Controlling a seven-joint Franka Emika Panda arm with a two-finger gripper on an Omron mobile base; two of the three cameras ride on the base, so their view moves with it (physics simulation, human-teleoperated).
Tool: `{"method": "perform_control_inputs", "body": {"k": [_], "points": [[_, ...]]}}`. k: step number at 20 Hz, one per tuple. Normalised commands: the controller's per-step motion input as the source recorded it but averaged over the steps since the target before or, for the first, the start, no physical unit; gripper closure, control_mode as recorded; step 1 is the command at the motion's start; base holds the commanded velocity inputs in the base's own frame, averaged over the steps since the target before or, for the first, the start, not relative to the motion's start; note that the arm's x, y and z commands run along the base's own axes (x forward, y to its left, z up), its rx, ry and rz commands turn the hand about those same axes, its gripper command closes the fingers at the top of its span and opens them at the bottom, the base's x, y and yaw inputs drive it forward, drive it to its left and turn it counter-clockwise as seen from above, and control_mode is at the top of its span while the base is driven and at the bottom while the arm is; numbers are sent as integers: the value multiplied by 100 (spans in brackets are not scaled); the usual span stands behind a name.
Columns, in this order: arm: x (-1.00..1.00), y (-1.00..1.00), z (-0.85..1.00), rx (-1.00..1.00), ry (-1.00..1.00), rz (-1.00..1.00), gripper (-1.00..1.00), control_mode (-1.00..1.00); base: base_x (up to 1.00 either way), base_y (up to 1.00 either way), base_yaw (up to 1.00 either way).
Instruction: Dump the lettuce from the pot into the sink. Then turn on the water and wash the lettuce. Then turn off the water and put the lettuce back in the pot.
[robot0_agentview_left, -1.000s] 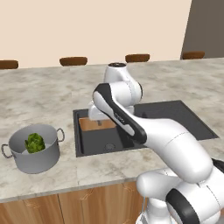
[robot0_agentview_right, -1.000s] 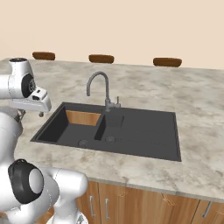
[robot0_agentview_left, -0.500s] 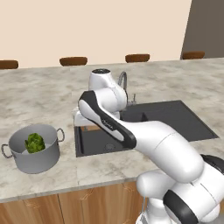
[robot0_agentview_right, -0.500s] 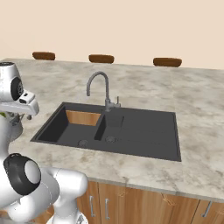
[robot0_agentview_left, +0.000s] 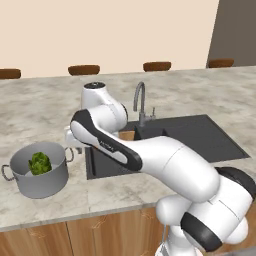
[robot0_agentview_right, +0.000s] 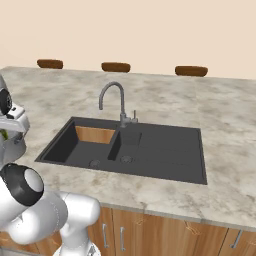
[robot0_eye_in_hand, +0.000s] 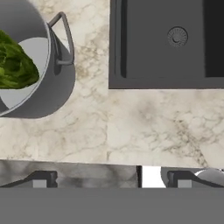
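**A pot of lettuce beside a dark sink**

The table is a long top of pale stone with grey and tan swirls. Under it are brown wood doors with thin metal handles. The wall behind is plain and cream. Brown stool tops peek over the far edge.

The sink is sunk into the table. It is dark grey, flat and shaped like a box. It has a bigger bowl, a small bowl beside it and a flat side. Each bowl has a round drain. One inner wall of the bigger bowl is wood-brown. A tall grey faucet curves over it like a hook.

The pot stands on the table just left of the sink. It is round, grey and smooth, with two small loop handles. The lettuce sits inside it, green and crinkly.

The claw hangs above the stone, between the pot and the sink. Its two dark tips are spread wide apart and hold nothing.
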Motion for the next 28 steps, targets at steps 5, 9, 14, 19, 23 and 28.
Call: {"method": "perform_control_inputs", "body": {"k": [5,9,14,19,23,28], "points": [[2,37,-17,-1,0,-1,-100,-100,0,0,0],[7,19,-30,-1,0,0,-100,-100,0,0,0],[9,28,-15,-1,0,-1,-100,-100,0,0,0],[27,33,-16,-3,0,-2,-100,-100,0,0,0],[38,25,-22,-2,0,-1,-100,-100,0,0,0],[28,18,-25,0,0,-2,-100,-100,0,0,0]]}}
